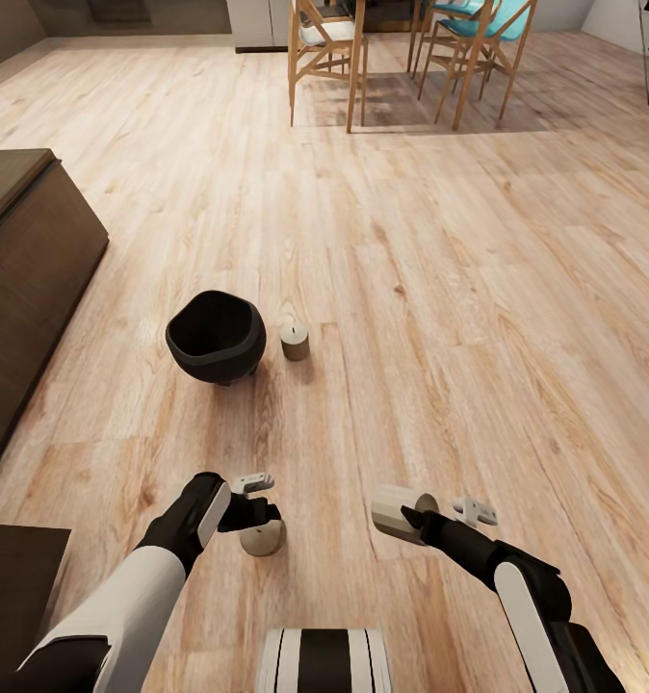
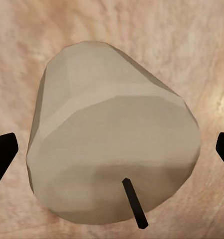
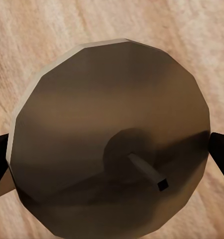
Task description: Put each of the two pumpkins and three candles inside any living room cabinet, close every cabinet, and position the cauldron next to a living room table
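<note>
A: Where do the candles stand?

B: Three short, cream-coloured wax cylinders with dark wicks. One (image 1: 295, 341) stands upright on the pale wood plank floor (image 1: 479, 289), just beside the round black cauldron (image 1: 216, 336), at its 3 o'clock. A second (image 1: 262, 538) stands on the floor under the left hand (image 1: 254, 500). The third (image 1: 402, 511) lies tipped sideways between the fingers of the right hand (image 1: 438, 515), at 3 o'clock from the second, a little apart.

A: Are the hands closed on them?

B: The left one stands open: in its wrist camera the candle (image 2: 112, 149) sits between the two black fingertips (image 2: 2, 154), with floor showing on either side of the wax. The right hand grips: in its wrist camera the candle's flat wick end (image 3: 112, 149) spans the gap, and both dark fingertips (image 3: 219, 149) meet its edge.

A: And the cauldron itself?

B: It stands upright on small feet, mouth up, at about 11 o'clock from the left hand and well apart from it.

A: Furniture nearby?

B: The long, low dark brown wooden cabinet (image 1: 26, 260) runs along the head view's 9 o'clock side, fronts shut as far as they show, near the cauldron but not touching it. Another dark brown flat surface (image 1: 7, 577) cuts the corner at 7 o'clock. Far off at 12 o'clock stand light wooden chairs (image 1: 324, 58), some with teal seats.
</note>
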